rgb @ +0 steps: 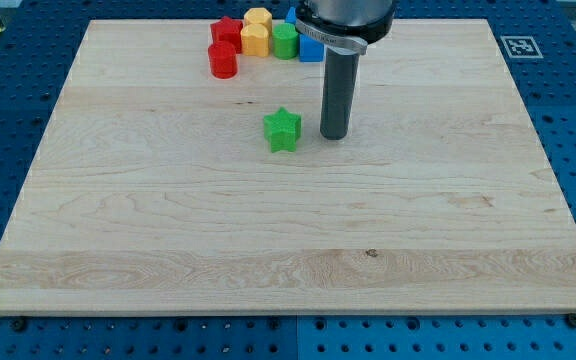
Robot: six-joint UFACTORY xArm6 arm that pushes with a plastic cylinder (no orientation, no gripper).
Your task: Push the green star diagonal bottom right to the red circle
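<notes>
The green star [282, 129] lies on the wooden board, a little above the board's middle. The red circle [223, 60] stands near the view's top, up and to the left of the star. My tip [334, 134] rests on the board just to the right of the green star, with a small gap between them.
A cluster of blocks sits at the view's top by the red circle: a red star [225, 30], a yellow block [256, 38], a green block [285, 42] and a blue block [309, 48], partly hidden behind the arm. The board's wooden top edge [148, 22] is just behind them.
</notes>
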